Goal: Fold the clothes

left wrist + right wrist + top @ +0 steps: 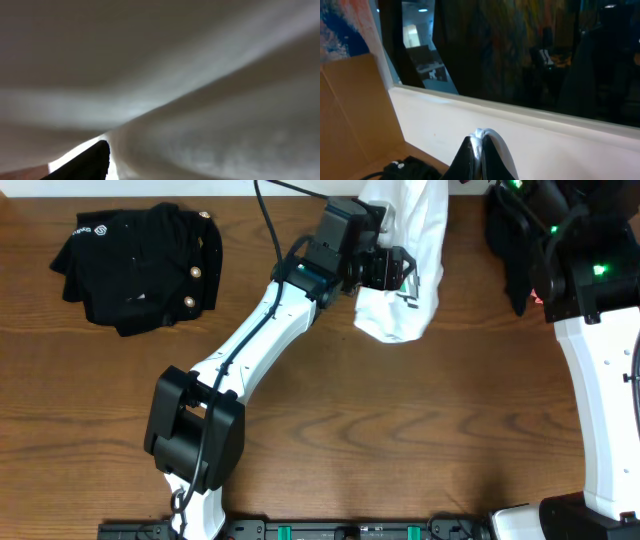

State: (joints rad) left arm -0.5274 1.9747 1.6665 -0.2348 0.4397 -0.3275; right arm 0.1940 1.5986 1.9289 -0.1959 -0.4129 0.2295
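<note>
A white T-shirt point(405, 320) hangs from the right hand above the upper centre of the wooden counter point(400, 440), running from the top edge of the frame down to a rounded fold. The left hand point(405, 277), reaching in from the lower left, is pressed into this cloth with its fingers spread. Its wrist view is filled by pale fabric point(200, 100), with one dark fingertip point(85, 162) at the lower left. The hand is not grasping the shirt.

A black garment with gold buttons point(140, 265) sits crumpled at the upper left of the counter, well apart from the shirt.

The right arm point(600, 380) stands along the right edge of the frame. The right hand point(480, 142) is clenched, with a thin sliver of white showing between its fingertips; that white thing is the shirt. Behind it are a white sill and dark window glass, with a cardboard box point(355, 110) at the left.
</note>
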